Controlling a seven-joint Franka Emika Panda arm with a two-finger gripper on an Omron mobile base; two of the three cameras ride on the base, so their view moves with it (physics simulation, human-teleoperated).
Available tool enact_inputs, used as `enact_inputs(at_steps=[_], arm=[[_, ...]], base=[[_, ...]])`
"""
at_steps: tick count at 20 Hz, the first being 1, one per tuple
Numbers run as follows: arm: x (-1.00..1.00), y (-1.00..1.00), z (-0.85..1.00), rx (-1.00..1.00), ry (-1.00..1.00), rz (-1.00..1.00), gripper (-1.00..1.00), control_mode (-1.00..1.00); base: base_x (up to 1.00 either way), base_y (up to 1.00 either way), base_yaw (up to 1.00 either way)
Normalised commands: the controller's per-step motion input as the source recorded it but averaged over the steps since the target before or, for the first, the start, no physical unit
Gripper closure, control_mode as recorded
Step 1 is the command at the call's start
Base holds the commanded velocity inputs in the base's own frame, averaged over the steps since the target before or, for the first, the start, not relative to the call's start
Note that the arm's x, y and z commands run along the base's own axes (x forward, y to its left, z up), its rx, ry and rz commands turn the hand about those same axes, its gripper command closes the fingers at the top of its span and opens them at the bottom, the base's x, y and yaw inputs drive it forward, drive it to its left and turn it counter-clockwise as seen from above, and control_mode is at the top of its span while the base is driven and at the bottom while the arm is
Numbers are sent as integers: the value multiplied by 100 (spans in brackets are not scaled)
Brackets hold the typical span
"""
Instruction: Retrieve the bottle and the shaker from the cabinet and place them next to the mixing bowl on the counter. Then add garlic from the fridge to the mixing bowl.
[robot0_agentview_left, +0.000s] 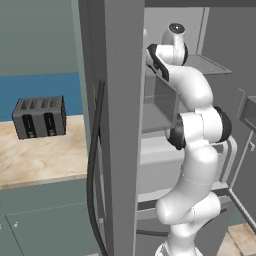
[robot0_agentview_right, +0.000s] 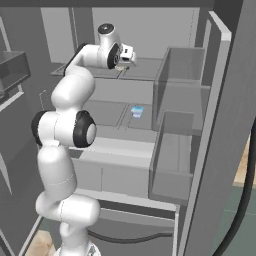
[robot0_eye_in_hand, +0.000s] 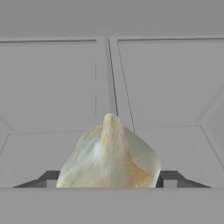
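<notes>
Garlic (robot0_eye_in_hand: 109, 153) sits between the fingertips (robot0_eye_in_hand: 49, 177); its base and most of both tips are cut off at the hand view's lower edge, so contact cannot be confirmed. Below the gripper (robot0_agentview_right: 129, 59), a small blue item (robot0_agentview_right: 137, 111) on a fridge (robot0_agentview_right: 220, 125) shelf is too small to identify.

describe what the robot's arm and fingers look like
The arm is glossy white, built of rounded, bulging segments with dark black bands at the joints and a round grey cap at the top joint. The fingers are small, dark grey and blocky.
</notes>
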Motion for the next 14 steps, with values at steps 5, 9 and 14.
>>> enact_inputs(at_steps=[5, 9, 14], arm=[[-6, 0, 0, 0, -19, -1, 100, -100], [-29, 0, 4, 0, -45, -2, 100, -100], [-71, 0, 29, -2, -5, -12, 100, -100]], base=[[0, 0, 0], [0, 0, 0], [0, 0, 0]])
